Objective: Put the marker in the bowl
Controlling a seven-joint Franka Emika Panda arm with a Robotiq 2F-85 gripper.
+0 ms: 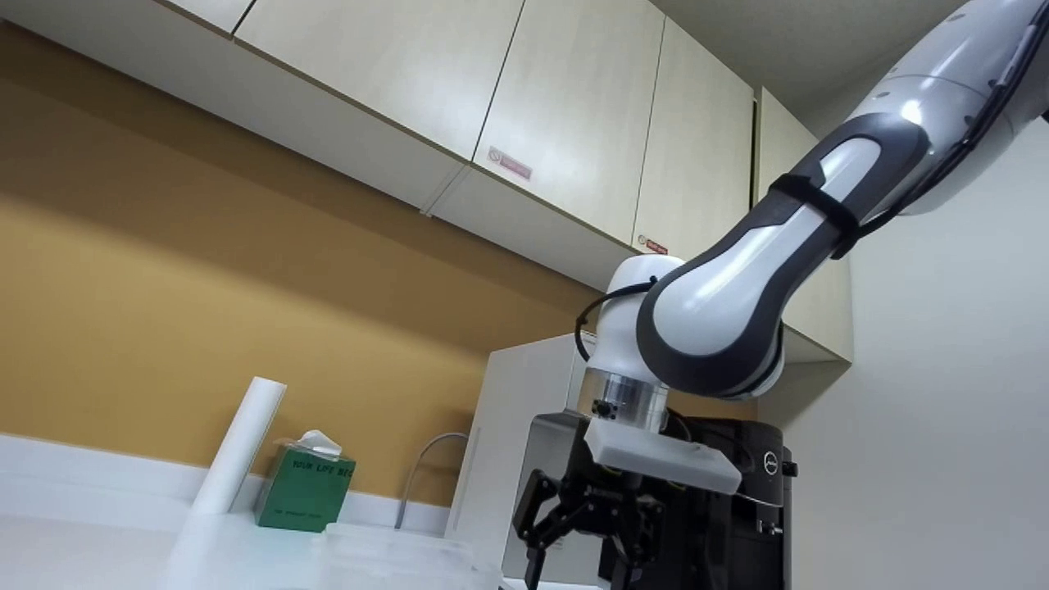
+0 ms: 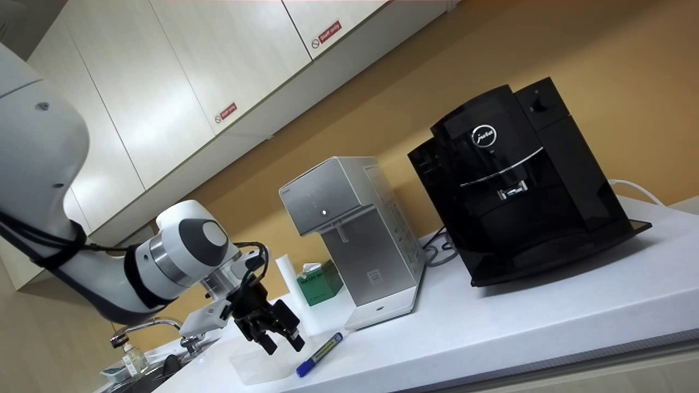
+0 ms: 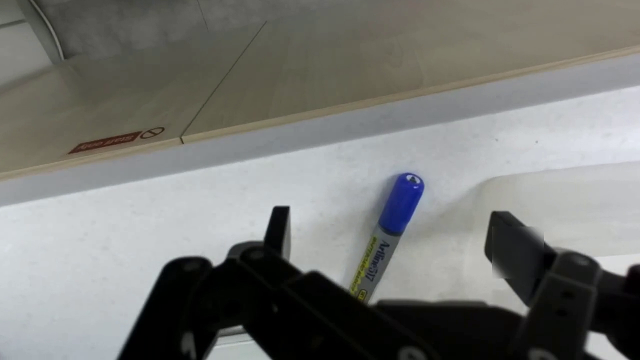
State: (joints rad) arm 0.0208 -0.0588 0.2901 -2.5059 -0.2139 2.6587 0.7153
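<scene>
Marker [image 2: 320, 355] lies on the counter [image 2: 442, 322] in an exterior view, just right of a translucent container [image 2: 255, 368] and near the gripper [image 2: 282, 344], which the wrist view shows released, fingers [image 3: 277, 230] spread, the marker showing between them.

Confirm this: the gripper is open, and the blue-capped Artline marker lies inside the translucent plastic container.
Not inside: in the wrist view, the blue-capped Artline marker lies on the white countertop beside the translucent plastic container. The gripper is indeed open.
</scene>
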